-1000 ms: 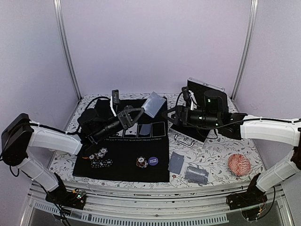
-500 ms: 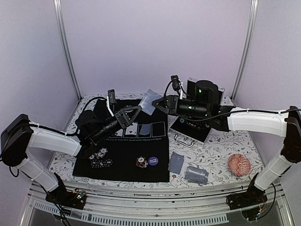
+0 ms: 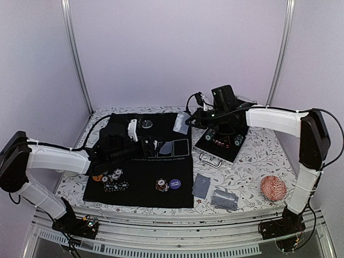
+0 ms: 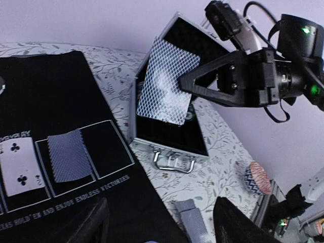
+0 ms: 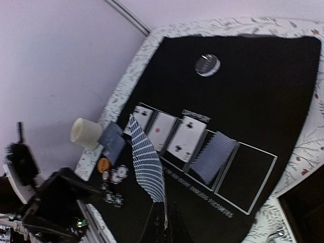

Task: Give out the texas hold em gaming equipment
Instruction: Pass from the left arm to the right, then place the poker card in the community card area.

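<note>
A blue-grey-backed playing card (image 3: 181,122) hangs in the air over the right edge of the black mat (image 3: 134,188), with my right gripper (image 3: 190,120) shut on its edge. In the right wrist view the card (image 5: 147,162) stands up from the closed fingers (image 5: 163,223). My left gripper (image 4: 167,228) is open and holds nothing, and it sits low over the mat's left half (image 3: 146,146), apart from the card (image 4: 167,81). On the mat's printed row lie three face-up cards (image 5: 187,137) and one face-down card (image 5: 213,157). The last slot (image 5: 248,177) is bare.
Chip stacks (image 3: 113,177) and an orange disc (image 5: 103,164) sit at the mat's front left, with more chips (image 3: 161,184) and a purple disc (image 3: 175,183) mid-front. A silver disc (image 5: 207,65), cream mug (image 5: 86,132), card deck (image 5: 112,142), open case (image 3: 220,141), loose cards (image 3: 224,200) and red patterned disc (image 3: 273,188) surround it.
The card has passed from my left gripper to my right. The right jaws shut on it, the left jaws opened, and the left arm drew back down to the left.
</note>
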Motion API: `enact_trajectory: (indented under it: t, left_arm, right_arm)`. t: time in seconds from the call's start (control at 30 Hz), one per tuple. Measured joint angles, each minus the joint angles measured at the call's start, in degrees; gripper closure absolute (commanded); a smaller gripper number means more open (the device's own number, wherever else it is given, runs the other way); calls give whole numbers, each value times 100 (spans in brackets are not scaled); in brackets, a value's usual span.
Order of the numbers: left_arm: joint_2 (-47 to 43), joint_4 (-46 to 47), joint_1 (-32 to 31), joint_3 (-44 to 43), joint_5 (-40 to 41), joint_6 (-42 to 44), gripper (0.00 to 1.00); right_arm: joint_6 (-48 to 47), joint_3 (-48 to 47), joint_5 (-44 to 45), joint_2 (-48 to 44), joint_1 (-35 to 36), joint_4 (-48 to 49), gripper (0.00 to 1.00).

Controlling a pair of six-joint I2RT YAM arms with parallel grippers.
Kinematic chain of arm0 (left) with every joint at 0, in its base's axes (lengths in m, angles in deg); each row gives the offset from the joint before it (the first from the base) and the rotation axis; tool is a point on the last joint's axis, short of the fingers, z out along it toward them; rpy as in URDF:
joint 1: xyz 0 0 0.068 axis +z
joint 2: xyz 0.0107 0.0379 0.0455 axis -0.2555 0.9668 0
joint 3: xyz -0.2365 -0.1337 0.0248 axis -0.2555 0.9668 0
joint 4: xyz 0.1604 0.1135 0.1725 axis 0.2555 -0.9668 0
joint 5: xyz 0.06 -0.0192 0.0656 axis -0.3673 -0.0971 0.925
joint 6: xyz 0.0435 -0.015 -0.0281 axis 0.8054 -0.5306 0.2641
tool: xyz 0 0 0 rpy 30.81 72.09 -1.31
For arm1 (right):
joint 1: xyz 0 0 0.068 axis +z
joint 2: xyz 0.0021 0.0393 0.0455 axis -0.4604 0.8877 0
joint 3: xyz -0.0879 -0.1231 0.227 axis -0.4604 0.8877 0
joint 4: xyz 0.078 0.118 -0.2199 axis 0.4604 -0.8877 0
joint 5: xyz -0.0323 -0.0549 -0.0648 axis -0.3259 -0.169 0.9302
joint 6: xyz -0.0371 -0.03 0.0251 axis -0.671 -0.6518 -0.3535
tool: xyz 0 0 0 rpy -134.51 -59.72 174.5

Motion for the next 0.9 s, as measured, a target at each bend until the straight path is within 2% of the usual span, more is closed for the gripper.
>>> enact_trajectory:
  t: [0.1, 0.23, 0.47, 0.63, 0.9]
  left_arm:
    - [-164, -715, 101, -59, 328, 352, 26]
    - [-262, -1211, 348, -149, 608, 669, 26]
    - [-282, -1552, 568, -153, 723, 892, 26]
    - [-280, -1609, 645, -151, 715, 909, 26]
    - [-282, -1613, 719, -151, 702, 914, 26]
  right_arm:
    - [-466, -798, -131, 890, -216, -1008, 98]
    - [-957, -1893, -140, 2048, -306, -2044, 98]
    - [-1292, -3163, -31, 3213, -289, -3008, 98]
    - [-1327, -3362, -11, 3541, -289, -3287, 98]
    - [-1331, -3388, -15, 3576, -289, -3462, 97]
